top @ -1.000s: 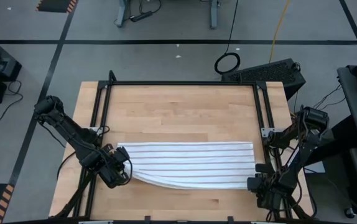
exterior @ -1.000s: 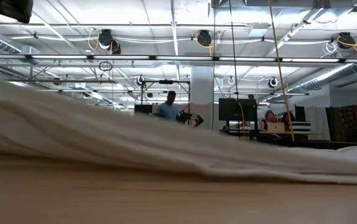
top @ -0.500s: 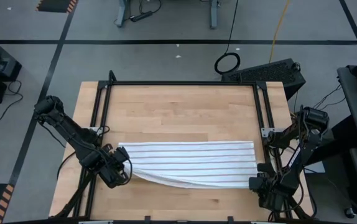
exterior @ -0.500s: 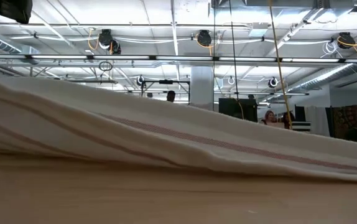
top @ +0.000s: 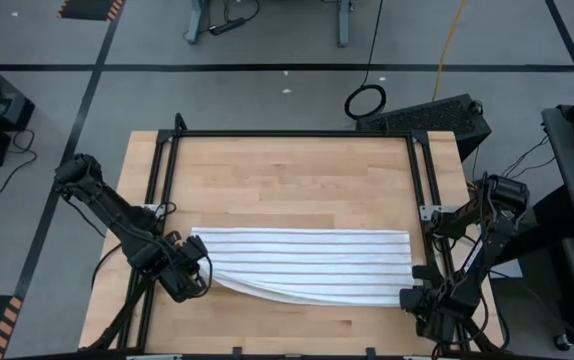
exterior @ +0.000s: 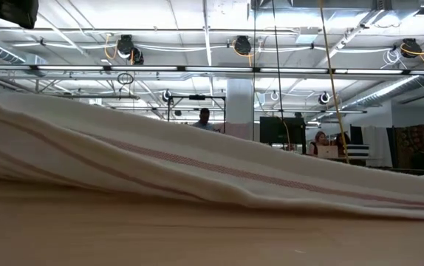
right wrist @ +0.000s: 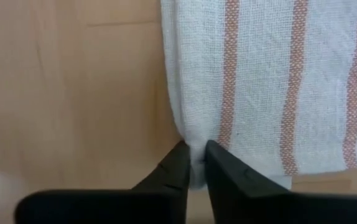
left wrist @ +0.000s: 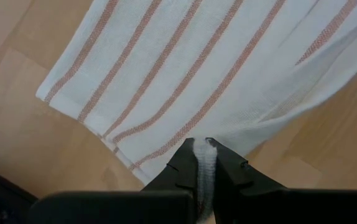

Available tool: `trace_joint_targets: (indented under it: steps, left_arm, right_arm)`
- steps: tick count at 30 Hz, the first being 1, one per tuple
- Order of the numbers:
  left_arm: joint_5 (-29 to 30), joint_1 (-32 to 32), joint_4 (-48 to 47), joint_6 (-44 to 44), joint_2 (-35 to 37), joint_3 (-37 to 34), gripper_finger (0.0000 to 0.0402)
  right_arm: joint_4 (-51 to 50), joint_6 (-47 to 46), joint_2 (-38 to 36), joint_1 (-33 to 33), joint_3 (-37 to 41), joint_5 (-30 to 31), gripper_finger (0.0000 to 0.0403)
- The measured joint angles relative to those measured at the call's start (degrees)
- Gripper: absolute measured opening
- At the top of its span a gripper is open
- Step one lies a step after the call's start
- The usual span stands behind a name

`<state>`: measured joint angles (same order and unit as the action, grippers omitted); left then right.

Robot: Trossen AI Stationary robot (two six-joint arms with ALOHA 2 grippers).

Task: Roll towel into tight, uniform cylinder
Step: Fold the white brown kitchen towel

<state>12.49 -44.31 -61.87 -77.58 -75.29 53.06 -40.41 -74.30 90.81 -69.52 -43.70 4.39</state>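
Both grippers pinch the towel (top: 302,264) at its near corners: the left gripper (left wrist: 201,163) has its fingers pressed on a fold of cloth, and the right gripper (right wrist: 193,163) has its fingers pressed on the edge at the other end. The towel lies on the front half of the wooden table (top: 287,175), between the two arms, with its long axis from left to right and the stripes (reddish in the wrist views) along it. Its near edge is lifted and slopes down toward the right. The far half of the table is bare wood, inside the black frame (top: 292,134)
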Motion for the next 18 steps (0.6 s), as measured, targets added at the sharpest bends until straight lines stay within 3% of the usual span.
trace_joint_targets:
  steps: [7,18]
  left_arm:
    - [0.0,0.0,0.0,-0.1,0.0,0.0,0.0020]
    - [-3.5,0.1,1.4,0.1,0.7,0.0,0.0020]
  right_arm:
    - [1.2,-3.1,-1.1,0.0,0.1,0.1,0.0004]
    - [-0.8,-6.4,-13.8,0.2,0.4,-2.1,0.0001]
